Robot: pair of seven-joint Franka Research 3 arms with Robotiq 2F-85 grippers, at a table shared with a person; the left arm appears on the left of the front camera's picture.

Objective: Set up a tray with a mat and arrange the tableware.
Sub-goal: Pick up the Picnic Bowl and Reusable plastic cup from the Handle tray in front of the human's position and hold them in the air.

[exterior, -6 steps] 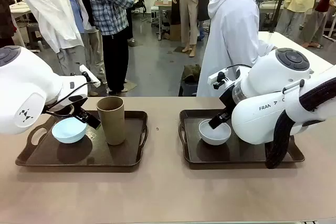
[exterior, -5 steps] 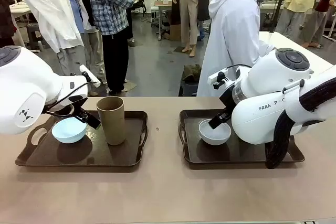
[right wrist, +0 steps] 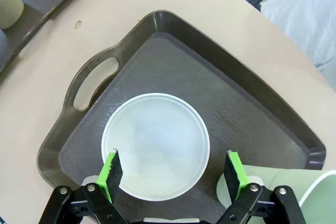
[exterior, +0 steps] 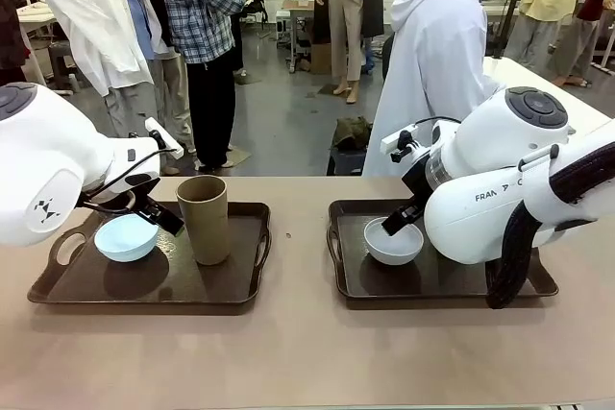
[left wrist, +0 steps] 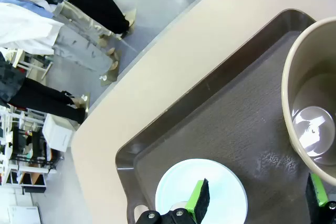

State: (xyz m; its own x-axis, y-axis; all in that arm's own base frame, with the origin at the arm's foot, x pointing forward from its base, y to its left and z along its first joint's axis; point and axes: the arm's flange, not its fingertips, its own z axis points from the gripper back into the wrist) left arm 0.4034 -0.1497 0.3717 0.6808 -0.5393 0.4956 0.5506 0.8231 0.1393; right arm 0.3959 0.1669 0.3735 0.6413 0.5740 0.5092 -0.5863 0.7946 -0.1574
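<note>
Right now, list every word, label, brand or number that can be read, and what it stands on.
"FRAN", on the right arm's white shell; the rest is unreadable.
A small black emblem without letters, on the left arm's white shell.
No print on the left dark brown tray, the right dark brown tray, the pale blue round bowl, the greyish white round bowl or the tan-brown tumbler.

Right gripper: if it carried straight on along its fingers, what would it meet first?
Most likely the greyish white bowl, lying on the tray right ahead of the open right gripper. One finger overlaps its rim, so that may touch first; depth is unclear.
</note>
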